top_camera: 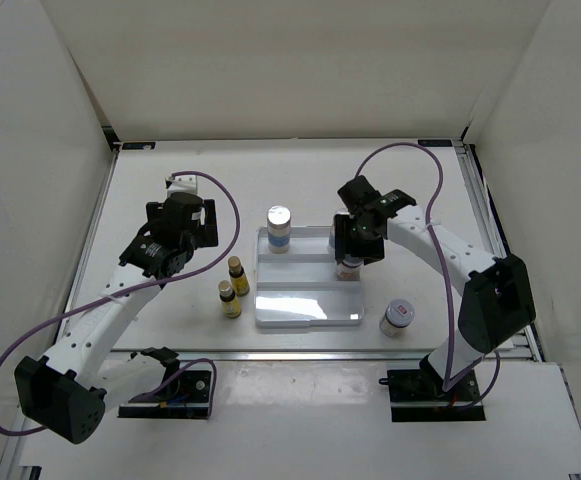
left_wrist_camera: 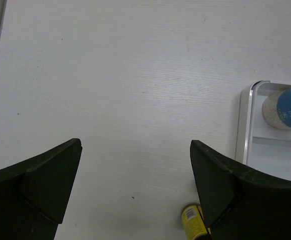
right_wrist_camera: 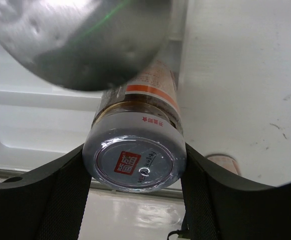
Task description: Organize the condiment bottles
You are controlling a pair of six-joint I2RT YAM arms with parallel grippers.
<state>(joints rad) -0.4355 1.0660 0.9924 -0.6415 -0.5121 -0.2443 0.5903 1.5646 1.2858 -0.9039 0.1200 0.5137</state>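
Note:
My right gripper (top_camera: pixel 353 255) is shut on a short silver-lidded jar with a red label (top_camera: pixel 348 268), over the right end of the white tray (top_camera: pixel 300 312). In the right wrist view the jar (right_wrist_camera: pixel 134 162) sits between both fingers, with a blurred silver cap (right_wrist_camera: pixel 80 40) of a taller bottle close behind it. One tall silver-capped bottle (top_camera: pixel 278 228) stands at the tray's back left. A second red-label jar (top_camera: pixel 398 316) stands on the table right of the tray. Two tiny yellow bottles (top_camera: pixel 237 275) (top_camera: pixel 229 298) stand left of the tray. My left gripper (top_camera: pixel 182 228) is open and empty, left of them.
The left wrist view shows bare table between the open fingers (left_wrist_camera: pixel 35 185), a yellow bottle (left_wrist_camera: pixel 194 222) by the right finger, and the tray's corner (left_wrist_camera: pixel 243 125) with the blue-labelled bottle (left_wrist_camera: pixel 288 107). White walls enclose the table on three sides.

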